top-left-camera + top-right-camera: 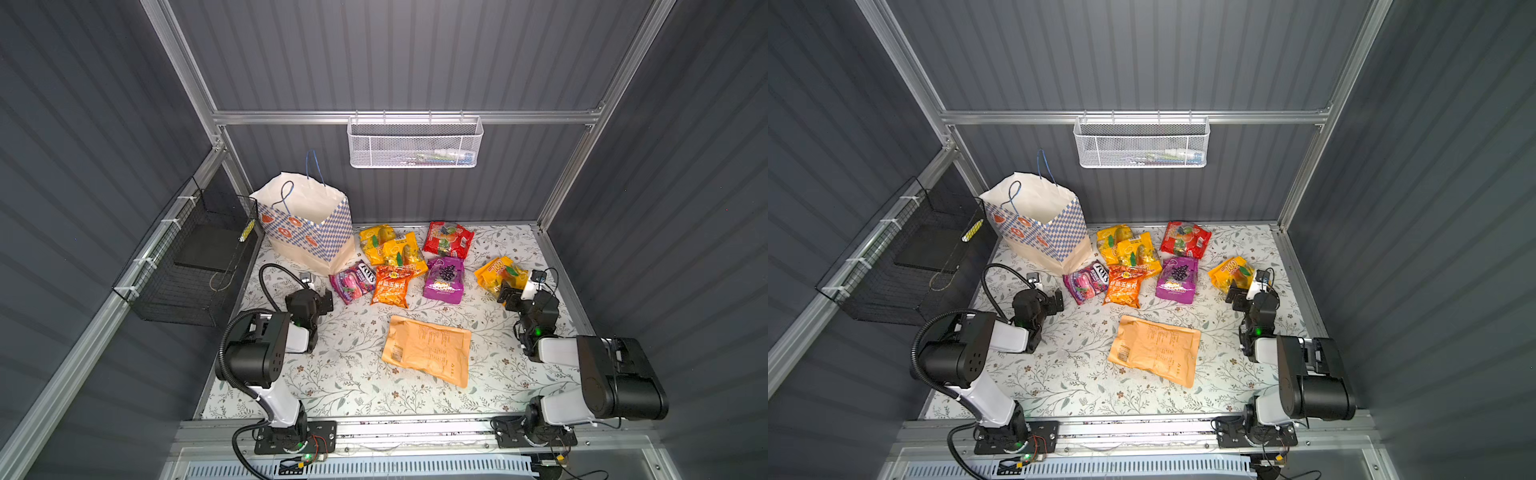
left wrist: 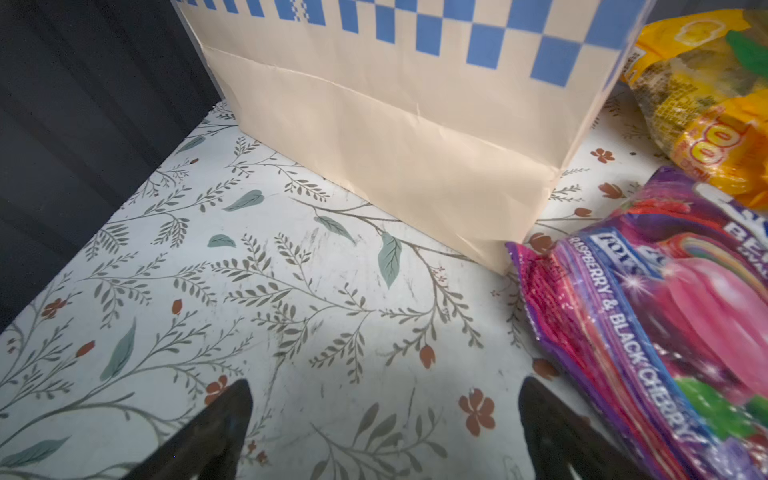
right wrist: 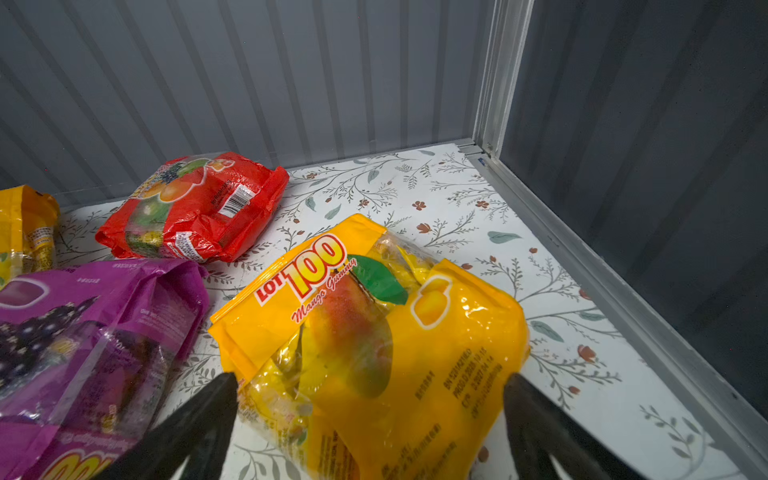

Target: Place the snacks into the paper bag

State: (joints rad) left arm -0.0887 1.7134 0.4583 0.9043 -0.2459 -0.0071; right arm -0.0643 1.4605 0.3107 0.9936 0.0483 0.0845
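The paper bag stands upright and open-topped at the back left. Beside it lie the snacks: two yellow packets, a red one, a purple grape one, a pink-purple Fox's packet, an orange one, and nearer the front a flat tan pouch. My left gripper is open over bare mat, just short of the bag's base, with the Fox's packet beside it. My right gripper is open, its fingers straddling a yellow mango packet.
A white mesh basket hangs on the back rail. A black wire basket is fixed to the left wall, close to the bag. The right wall and its metal edge run close by the mango packet.
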